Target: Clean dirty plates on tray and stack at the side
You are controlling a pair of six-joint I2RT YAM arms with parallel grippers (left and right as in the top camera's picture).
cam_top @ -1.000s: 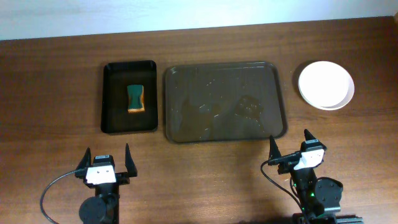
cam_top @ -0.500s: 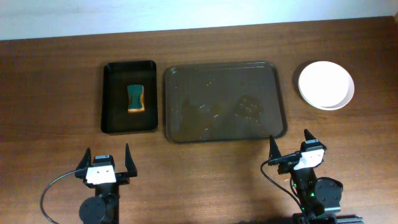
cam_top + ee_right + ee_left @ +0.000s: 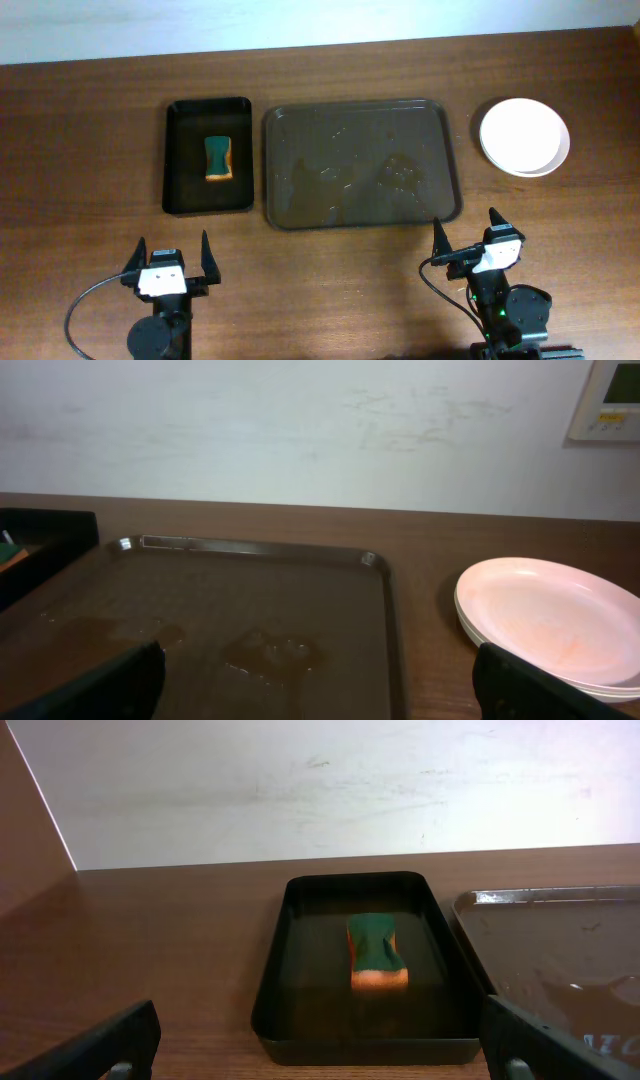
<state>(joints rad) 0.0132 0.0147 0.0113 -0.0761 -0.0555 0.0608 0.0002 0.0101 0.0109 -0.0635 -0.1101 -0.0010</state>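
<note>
Nothing moved vs 1 s ago | L gripper (image 3: pixel 172 242) + R gripper (image 3: pixel 465 222) at near edge, fingers apart, empty | plates (image 3: pixel 524 136) stacked twd far-right corner — R wrist shows 2+ rims, overhead reads as one | 1 tray (image 3: pixel 300 130) wet, centre-far | 1 sponge (image 3: pixel 218 159) in 1 bin (image 3: pixel 185 185) — left of tray

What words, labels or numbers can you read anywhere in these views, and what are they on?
No text can be read in any view.
Wall panel: small dark marks, too small and blurred to read.
Sponge and stacked plates: no lettering visible.
</note>
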